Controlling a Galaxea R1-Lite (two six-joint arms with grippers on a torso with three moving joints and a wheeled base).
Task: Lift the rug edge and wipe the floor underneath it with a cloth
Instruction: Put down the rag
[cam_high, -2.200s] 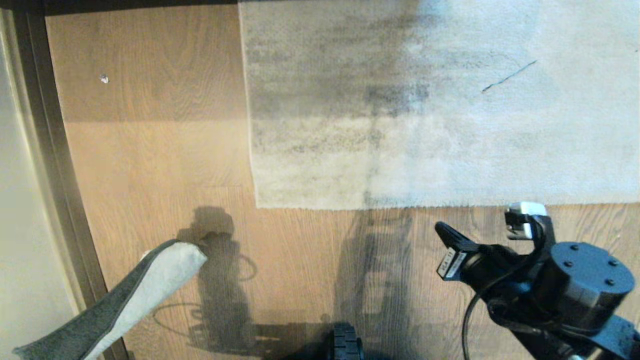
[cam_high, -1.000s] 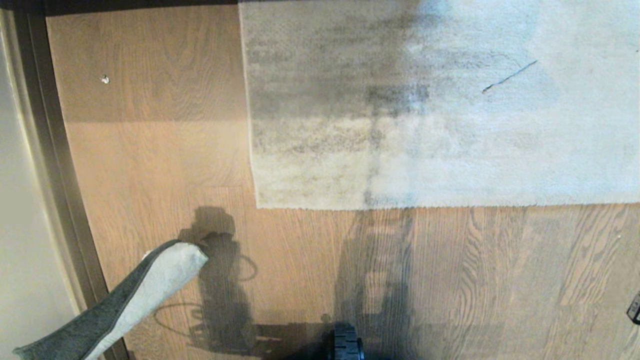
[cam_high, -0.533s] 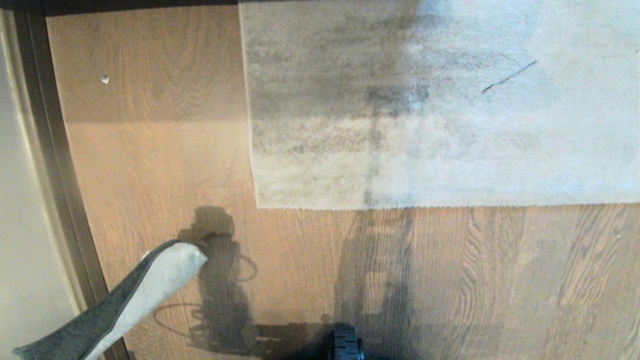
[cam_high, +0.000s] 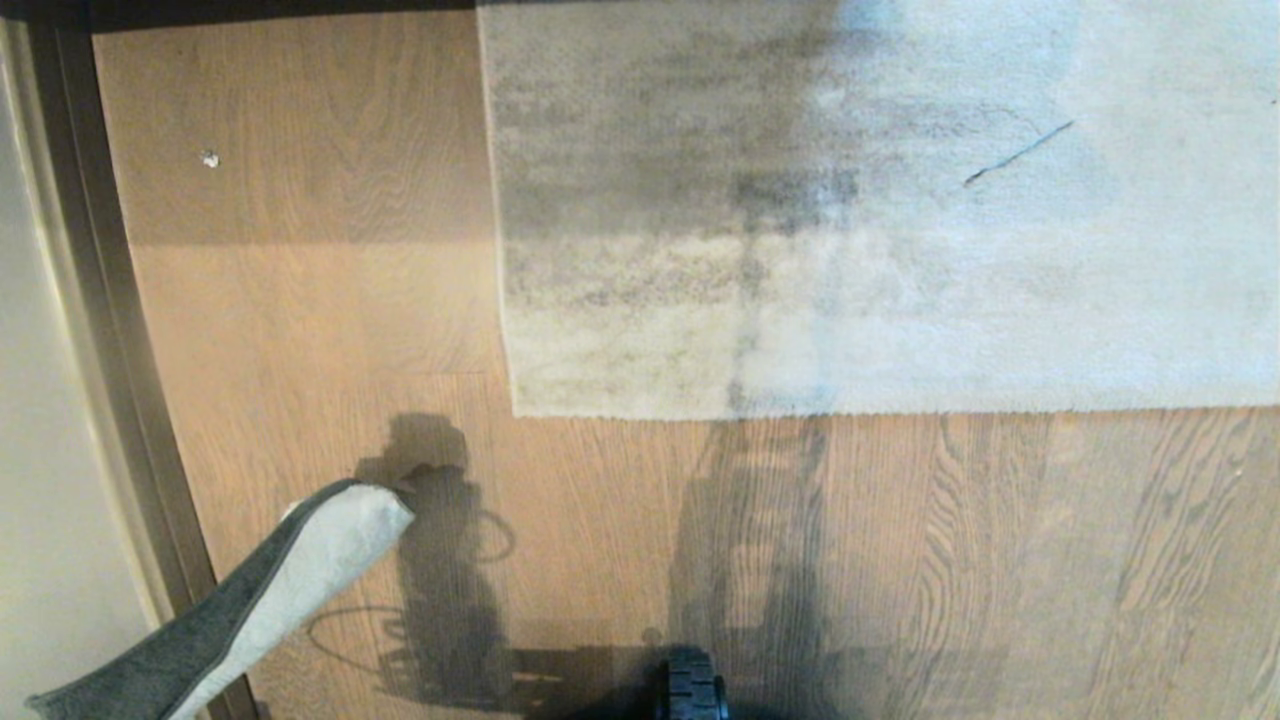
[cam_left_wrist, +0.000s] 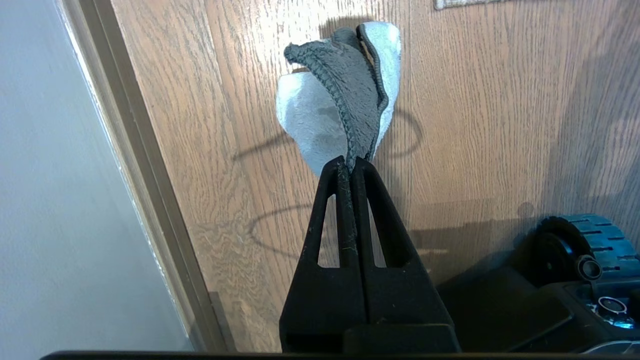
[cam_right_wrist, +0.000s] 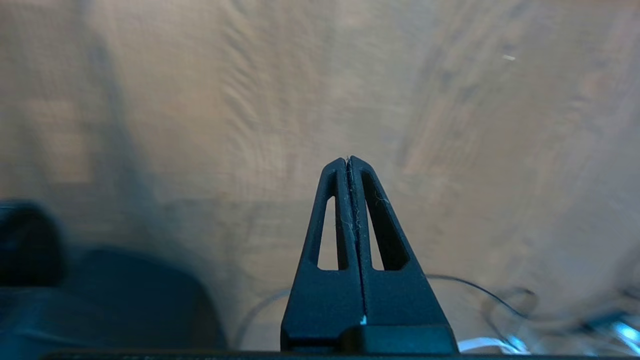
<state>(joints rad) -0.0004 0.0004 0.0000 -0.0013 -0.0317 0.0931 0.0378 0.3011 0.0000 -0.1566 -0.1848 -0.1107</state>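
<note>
Wood floor (cam_high: 330, 320): you see warm brown planks with plain seams, filling the near side and the left of the head view.
Rug edge (cam_high: 800, 412): your pale grey-beige rug lies flat on the floor, its near border straight, its square corner toward the left; darker mottled streaks run over its left part.
Cloth (cam_left_wrist: 340, 100): you have it pinched in the left gripper (cam_left_wrist: 352, 162); it hangs bunched, dark grey face folded over the off-white one, above bare floor. In the head view it shows low on the left, well apart from the rug corner.
Left gripper: your jaws are pressed together on the cloth's stitched hem.
Right gripper (cam_right_wrist: 349, 161): your jaws are closed tight with nothing between them, over bare floor.
Baseboard (cam_high: 100, 330): a dark strip runs along your left.
Wheel (cam_left_wrist: 580, 240): you see a black ridged wheel of the base just by the floor.
</note>
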